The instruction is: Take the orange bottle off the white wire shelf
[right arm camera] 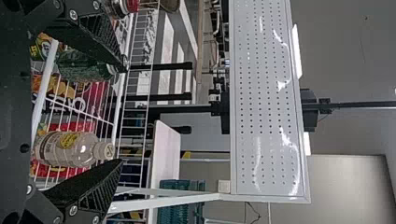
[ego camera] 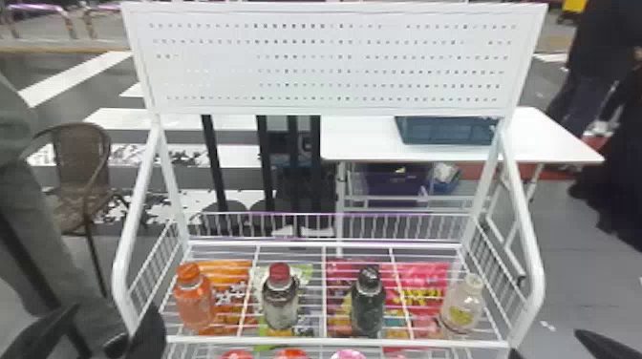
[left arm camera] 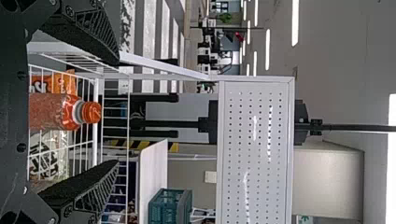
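Observation:
The orange bottle (ego camera: 193, 300) stands upright at the left end of the white wire shelf (ego camera: 334, 342). My left gripper (ego camera: 102, 329) is at the lower left of the head view, left of the bottle and at the shelf's front corner. In the left wrist view the left gripper (left arm camera: 116, 112) is open, and the orange bottle (left arm camera: 51, 112) shows between its spread fingers, not gripped. My right gripper (ego camera: 547, 346) is at the head view's lower right corner; in the right wrist view the right gripper (right arm camera: 123, 114) stands open, holding nothing.
A red-capped bottle (ego camera: 280, 298), a dark bottle (ego camera: 368, 303) and a clear bottle (ego camera: 462, 305) share the shelf. Snack bags lie under the wires. White side posts (ego camera: 525, 248) flank it, with a perforated panel (ego camera: 334, 62) above. A table (ego camera: 358, 143) stands behind.

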Available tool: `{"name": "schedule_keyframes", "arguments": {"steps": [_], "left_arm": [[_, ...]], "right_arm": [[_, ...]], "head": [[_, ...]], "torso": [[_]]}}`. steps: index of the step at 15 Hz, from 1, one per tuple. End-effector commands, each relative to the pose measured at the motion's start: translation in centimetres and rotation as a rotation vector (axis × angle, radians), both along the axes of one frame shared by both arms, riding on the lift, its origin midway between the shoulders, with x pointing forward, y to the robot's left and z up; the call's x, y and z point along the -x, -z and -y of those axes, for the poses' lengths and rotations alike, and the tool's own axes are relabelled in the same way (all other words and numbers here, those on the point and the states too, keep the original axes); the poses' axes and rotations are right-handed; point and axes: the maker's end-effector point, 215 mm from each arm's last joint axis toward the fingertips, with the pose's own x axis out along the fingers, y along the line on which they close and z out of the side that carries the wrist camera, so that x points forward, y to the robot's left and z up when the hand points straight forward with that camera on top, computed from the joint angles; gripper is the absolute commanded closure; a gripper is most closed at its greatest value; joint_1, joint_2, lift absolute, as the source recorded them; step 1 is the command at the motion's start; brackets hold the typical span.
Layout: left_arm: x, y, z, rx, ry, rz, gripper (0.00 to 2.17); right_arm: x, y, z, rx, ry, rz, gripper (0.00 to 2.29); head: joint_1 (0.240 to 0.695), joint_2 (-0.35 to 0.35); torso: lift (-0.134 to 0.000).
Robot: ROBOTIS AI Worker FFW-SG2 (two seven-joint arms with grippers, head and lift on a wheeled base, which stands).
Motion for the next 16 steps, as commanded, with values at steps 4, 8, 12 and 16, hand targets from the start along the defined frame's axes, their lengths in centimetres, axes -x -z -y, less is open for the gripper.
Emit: {"name": "schedule_keyframes", "arguments": {"steps": [4, 8, 12, 16], "left_arm": [[-0.1, -0.1, 0.0, 0.003, -0.001, 0.002, 0.14], [-0.2, 0.4, -0.1, 0.001, -0.003, -0.015, 0.14], [-0.4, 0.8, 0.2, 0.005, -0.003, -0.015, 0.15], [-1.0, 4.7, 2.1, 0.004, 0.020, -0.036, 0.15]], "right_arm": [[0.0, 0.0, 0.0, -0.002, -0.001, 0.000, 0.16], [0.0, 0.0, -0.1, 0.001, -0.005, 0.000, 0.16], [-0.1, 0.2, 0.0, 0.002, -0.005, -0.001, 0.16], [-0.3, 0.2, -0.2, -0.001, -0.007, 0.000, 0.16]], "head": [[0.499, 0.000], [0.499, 0.000], [0.499, 0.000], [0.499, 0.000]], "torso": [[0.000], [0.000], [0.000], [0.000]]}}
